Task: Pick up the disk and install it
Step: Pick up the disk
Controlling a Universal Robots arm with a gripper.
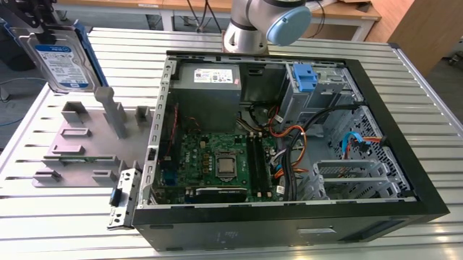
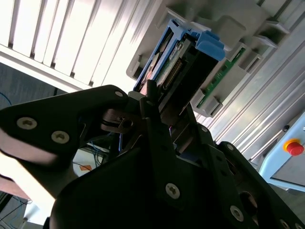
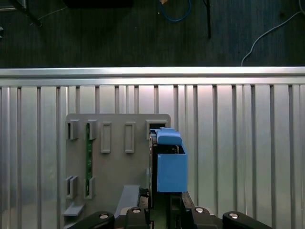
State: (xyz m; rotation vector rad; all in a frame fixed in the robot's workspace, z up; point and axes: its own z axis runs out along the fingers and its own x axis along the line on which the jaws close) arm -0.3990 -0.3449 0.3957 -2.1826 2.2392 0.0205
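The disk (image 1: pixel 62 62), one flat silver slab with a blue-and-white label, hangs upright below the pincer (image 1: pixel 49 32), which grips its top edge in the exterior view; one open computer case (image 1: pixel 253 233) stands well apart. In the second wrist view, black fingers (image 2: pixel 152 124) clamp it, blue rails showing. In the first wrist view it juts beyond the pincer over one grey slotted plate (image 3: pixel 119 120) holding one green strip (image 3: pixel 88 157), with slatted table (image 3: pixel 238 143) around.
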